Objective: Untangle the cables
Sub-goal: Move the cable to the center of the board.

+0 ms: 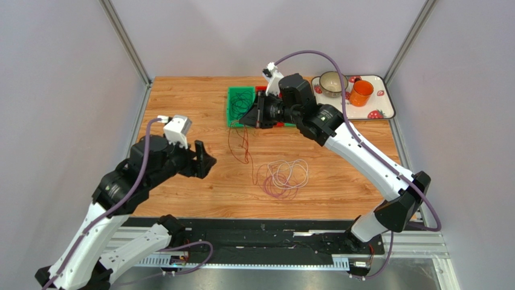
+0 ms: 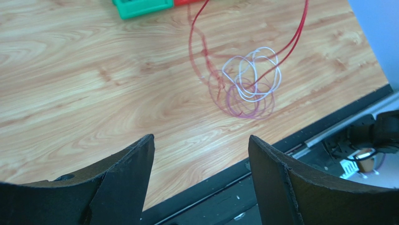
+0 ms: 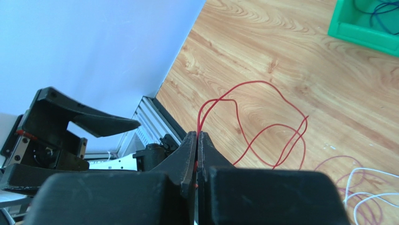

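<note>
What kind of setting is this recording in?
Probably a lab test booth: plain grey panels enclose a wooden table, two robot arms are bolted to a metal base, and a green bin holds cables.

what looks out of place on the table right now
Nothing is spilled or broken. The red cable, pinched in the shut right gripper, trails across the table and overlaps the white and purple cables, which lie coiled together outside the green bin.

Red cable (image 3: 255, 82), white cable (image 2: 252, 75), purple cable (image 2: 243, 101), green bin (image 1: 231, 109).
</note>
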{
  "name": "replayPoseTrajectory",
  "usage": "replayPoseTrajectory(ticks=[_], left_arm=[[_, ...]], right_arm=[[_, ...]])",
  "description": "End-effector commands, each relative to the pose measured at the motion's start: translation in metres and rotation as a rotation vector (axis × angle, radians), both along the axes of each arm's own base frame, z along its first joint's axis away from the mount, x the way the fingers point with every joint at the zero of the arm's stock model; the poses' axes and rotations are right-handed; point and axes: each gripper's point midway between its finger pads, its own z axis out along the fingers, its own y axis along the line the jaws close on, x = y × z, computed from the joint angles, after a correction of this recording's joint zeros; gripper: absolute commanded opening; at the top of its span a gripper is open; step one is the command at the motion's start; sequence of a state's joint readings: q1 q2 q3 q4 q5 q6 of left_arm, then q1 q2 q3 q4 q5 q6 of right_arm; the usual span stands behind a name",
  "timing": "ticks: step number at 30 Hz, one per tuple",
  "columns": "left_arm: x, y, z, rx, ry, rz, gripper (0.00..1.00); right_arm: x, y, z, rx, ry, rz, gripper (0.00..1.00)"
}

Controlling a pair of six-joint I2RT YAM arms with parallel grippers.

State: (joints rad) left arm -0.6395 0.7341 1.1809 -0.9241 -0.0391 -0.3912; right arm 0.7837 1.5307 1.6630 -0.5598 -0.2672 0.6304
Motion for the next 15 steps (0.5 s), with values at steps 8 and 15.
replayPoseTrajectory(ticks=[8,15], left_arm=[[-0.005,0.037,-0.035,0.122,-0.032,0.09,0.78],[-0.003,0.035,-0.036,0.118,-0.043,0.089,0.77]], right_arm=[[0.075,-0.032,0.059,-0.008,-0.174,-0.149,0.0],[0.127,-0.049,0.083,0.005,-0.281,-0.247,0.0]])
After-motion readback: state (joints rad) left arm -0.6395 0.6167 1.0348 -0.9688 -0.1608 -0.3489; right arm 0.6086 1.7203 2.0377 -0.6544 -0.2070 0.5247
